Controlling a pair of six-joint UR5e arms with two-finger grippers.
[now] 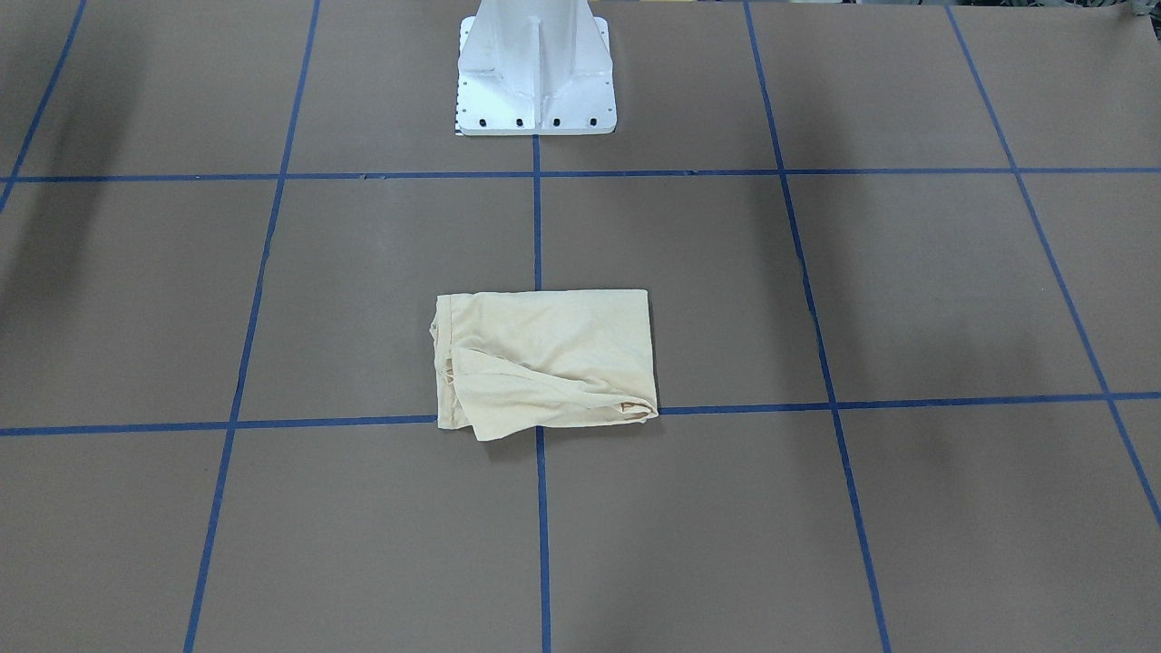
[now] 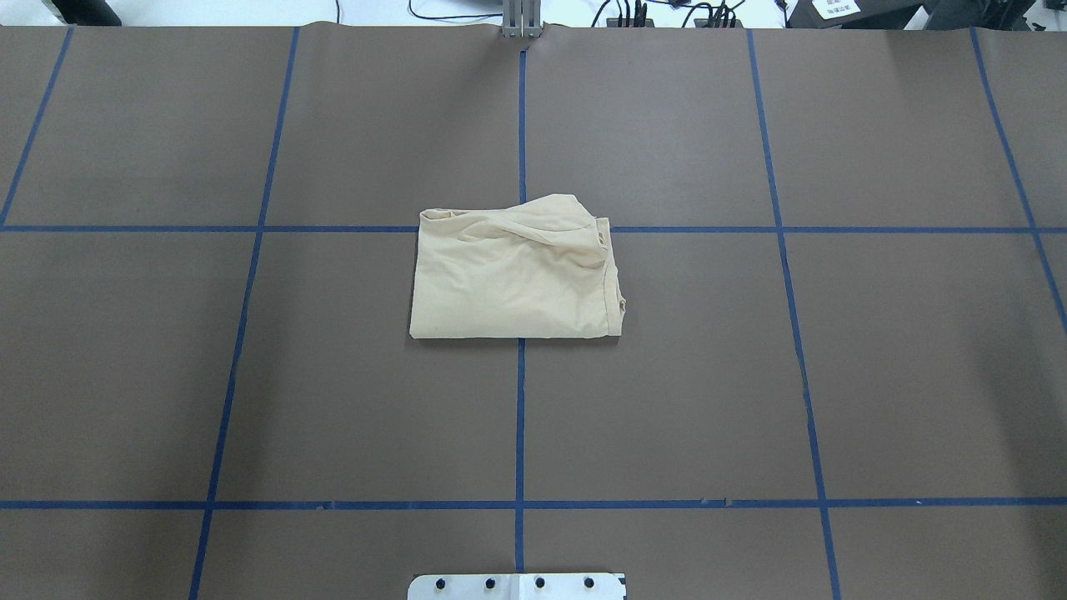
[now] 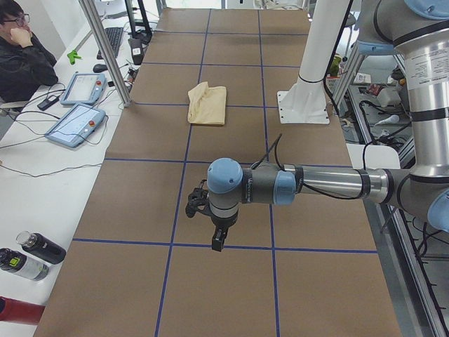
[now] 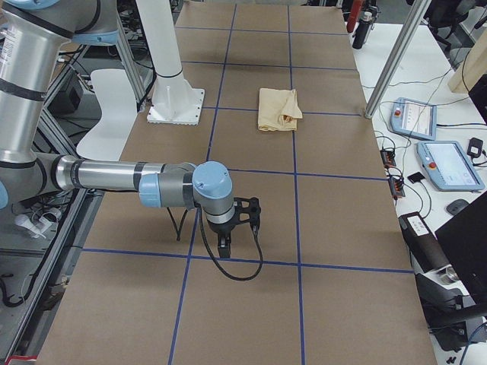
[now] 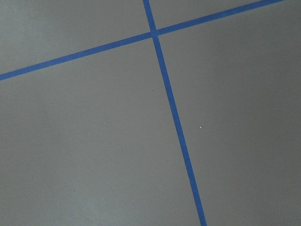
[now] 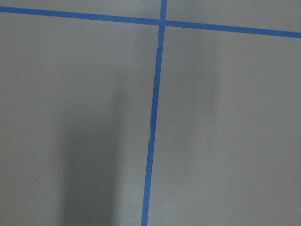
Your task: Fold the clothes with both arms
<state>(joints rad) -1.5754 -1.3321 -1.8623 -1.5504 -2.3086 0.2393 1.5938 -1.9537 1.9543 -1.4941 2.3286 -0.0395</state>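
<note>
- The white pedestal stands at the robot's edge of the brown surface, on the middle blue tape line.
- The left arm reaches over one end of the surface. The left claw points down above bare paper, and I cannot tell if it is wide or narrow.
- The right arm reaches over the other end, and the state of the right claw also cannot be told.
- Further out, at the centre, the shirt lies folded into a compact rectangle over a tape crossing. It is well apart from both claws and rumpled along its far edge.
- A person sits beyond the far edge.
</note>
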